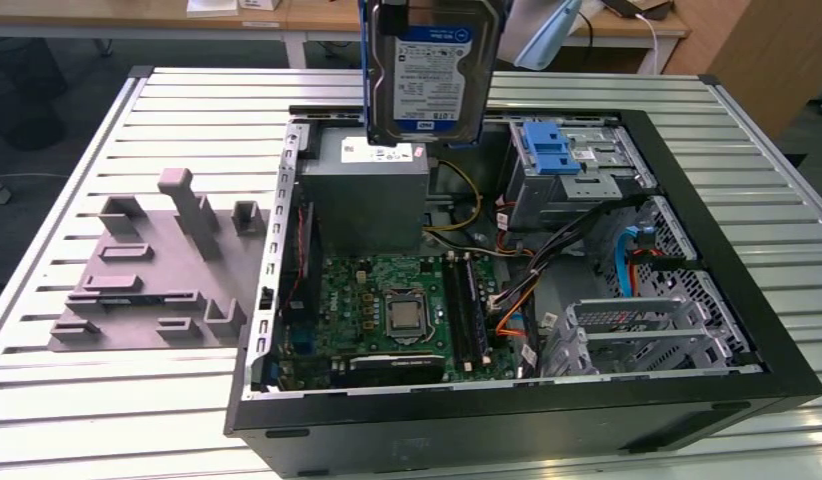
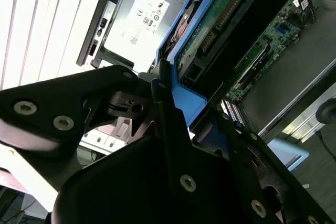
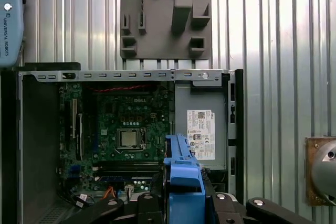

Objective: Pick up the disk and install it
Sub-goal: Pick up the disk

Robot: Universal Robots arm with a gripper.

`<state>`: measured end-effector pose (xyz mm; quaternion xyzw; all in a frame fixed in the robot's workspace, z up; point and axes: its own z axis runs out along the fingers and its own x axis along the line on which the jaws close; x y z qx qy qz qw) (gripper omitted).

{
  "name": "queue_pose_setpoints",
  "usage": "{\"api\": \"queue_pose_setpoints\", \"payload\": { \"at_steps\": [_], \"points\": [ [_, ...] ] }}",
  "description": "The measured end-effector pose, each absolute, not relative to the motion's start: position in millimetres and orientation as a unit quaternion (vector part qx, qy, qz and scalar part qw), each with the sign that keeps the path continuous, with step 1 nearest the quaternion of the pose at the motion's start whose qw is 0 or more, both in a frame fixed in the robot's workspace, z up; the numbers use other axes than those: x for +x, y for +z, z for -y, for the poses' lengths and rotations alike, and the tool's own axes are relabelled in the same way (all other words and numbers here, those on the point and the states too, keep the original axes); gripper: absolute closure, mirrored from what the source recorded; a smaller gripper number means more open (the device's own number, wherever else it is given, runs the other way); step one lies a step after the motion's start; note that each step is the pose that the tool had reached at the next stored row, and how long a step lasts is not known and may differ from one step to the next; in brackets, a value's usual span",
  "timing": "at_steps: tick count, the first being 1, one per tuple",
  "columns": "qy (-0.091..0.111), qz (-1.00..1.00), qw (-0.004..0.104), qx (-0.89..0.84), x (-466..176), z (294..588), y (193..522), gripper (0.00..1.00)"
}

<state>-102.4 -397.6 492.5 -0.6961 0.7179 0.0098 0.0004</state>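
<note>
— Now, largest item first?
— Tabletop (image 1: 118, 400): ribbed metal slats, carrying everything listed below.
— Second?
— Computer case (image 1: 518, 430): black tower laid on its side with the side panel off. Judged to be placed this way so that its inside opens upward, within reach from above.
— Contents of the case?
— Power supply (image 1: 364, 200): grey box with a white sticker, at the far end in the exterior view. Motherboard (image 1: 398, 310): green, nearer that camera. Drive cage (image 1: 571, 165): bare metal with a blue latch, toward the exterior view's right.
— Anything beside the case?
— Grey fixture block (image 1: 151, 270): moulded posts and pockets, on the tabletop at the exterior view's left, close beside the case.
— The disk?
— Disk (image 1: 431, 70): silver drive in a blue carrier, hanging upright on edge over the power supply end of the case, label toward the exterior camera. It appears clear of the case and sits in no bay, so I judge it picked up but not yet installed.
— Held how?
— Gripper (image 2: 197, 116): in the second wrist view its black fingers are clamped on the carrier's blue frame at the upper end. Judged reason: gripping the frame spares the label face and the circuit-board side. It also leaves the lower end free, pointing down at the case.
</note>
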Motion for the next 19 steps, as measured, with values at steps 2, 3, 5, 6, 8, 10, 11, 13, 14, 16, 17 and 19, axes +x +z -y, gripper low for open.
{"api": "queue_pose_setpoints", "payload": {
  "at_steps": [2, 3, 5, 6, 8, 10, 11, 13, 14, 16, 17, 19],
  "points": [
    [0.010, -0.718, 0.000, -0.696, -102.4, 398.8, 492.6, 0.64],
    [0.010, -0.718, 0.000, -0.696, -102.5, 399.5, 492.6, 0.64],
    [0.010, -0.718, 0.000, -0.696, -102.5, 400.9, 492.5, 0.64],
    [0.010, -0.718, 0.000, -0.696, -102.4, 401.6, 492.6, 0.64],
    [0.010, -0.718, 0.000, -0.696, -102.5, 402.9, 492.6, 0.64],
    [0.010, -0.718, 0.000, -0.696, -102.5, 404.3, 492.5, 0.64],
    [0.010, -0.718, 0.000, -0.696, -102.5, 405.0, 492.6, 0.64],
    [0.009, -0.718, 0.000, -0.696, -102.4, 406.2, 492.6, 0.64],
    [0.009, -0.718, 0.000, -0.696, -102.4, 406.9, 492.6, 0.64],
    [0.009, -0.718, 0.000, -0.696, -102.4, 408.1, 492.6, 0.64],
    [0.009, -0.718, 0.000, -0.696, -102.5, 408.8, 492.5, 0.64],
    [0.009, -0.718, 0.000, -0.696, -102.4, 410.0, 492.6, 0.64]
  ]
}}
